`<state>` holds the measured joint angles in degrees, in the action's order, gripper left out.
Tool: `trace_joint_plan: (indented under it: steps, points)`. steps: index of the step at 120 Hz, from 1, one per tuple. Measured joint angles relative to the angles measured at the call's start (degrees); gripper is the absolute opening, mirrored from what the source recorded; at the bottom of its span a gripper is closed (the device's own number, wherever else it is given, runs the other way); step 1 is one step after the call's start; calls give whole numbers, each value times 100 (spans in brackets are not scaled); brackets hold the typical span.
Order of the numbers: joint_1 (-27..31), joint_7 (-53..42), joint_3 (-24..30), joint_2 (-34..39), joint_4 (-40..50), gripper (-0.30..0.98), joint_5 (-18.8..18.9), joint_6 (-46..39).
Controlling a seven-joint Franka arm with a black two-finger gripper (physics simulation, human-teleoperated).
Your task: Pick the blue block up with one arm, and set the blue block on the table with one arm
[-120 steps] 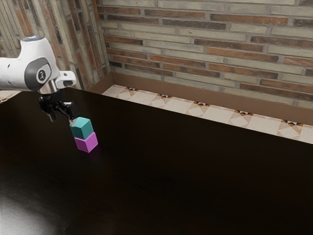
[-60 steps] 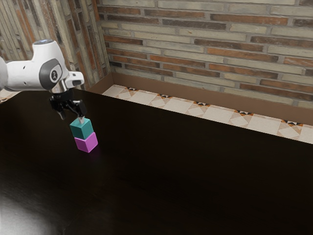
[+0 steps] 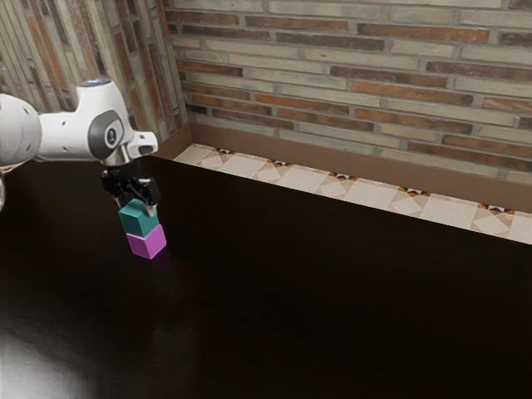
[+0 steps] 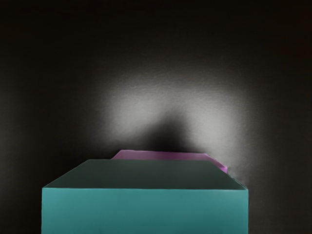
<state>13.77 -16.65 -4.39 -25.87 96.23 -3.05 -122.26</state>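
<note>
From where I stand I count one teal block (image 3: 138,221) and one magenta block (image 3: 148,243), so two of that kind in all. There is one dark table (image 3: 332,291), one white robot arm (image 3: 71,137) and, on it, one black gripper (image 3: 136,208). Around them I make out two brick walls, the long wall (image 3: 349,66) and the side wall (image 3: 75,41), and one tiled floor (image 3: 303,176).

Worktop (image 3: 332,299) — dark, smooth, faintly glossy — bearing the pink block (image 3: 146,243), which rests directly upon it; the surface extends broadly to the exterior view's right of the block.
</note>
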Motion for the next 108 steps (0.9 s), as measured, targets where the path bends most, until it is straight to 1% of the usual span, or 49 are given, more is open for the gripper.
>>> trace_joint_plan:
  steps: [25,32,44,55,74,82,97,108]
  points:
    - [1,-25,0,-218,-72,67,-39,1]
    - [5,-31,0,-228,-81,63,-44,1]
    - [17,-37,0,-223,-84,51,-86,4]
    - [35,-43,-5,-216,-101,42,-107,7]
    - [14,-38,6,-162,-144,37,-98,19]
    - [-125,-30,29,-149,-348,37,-85,87]
    - [-571,-12,60,-222,-552,36,-80,152]
    - [-712,2,63,-488,-696,36,-80,167]
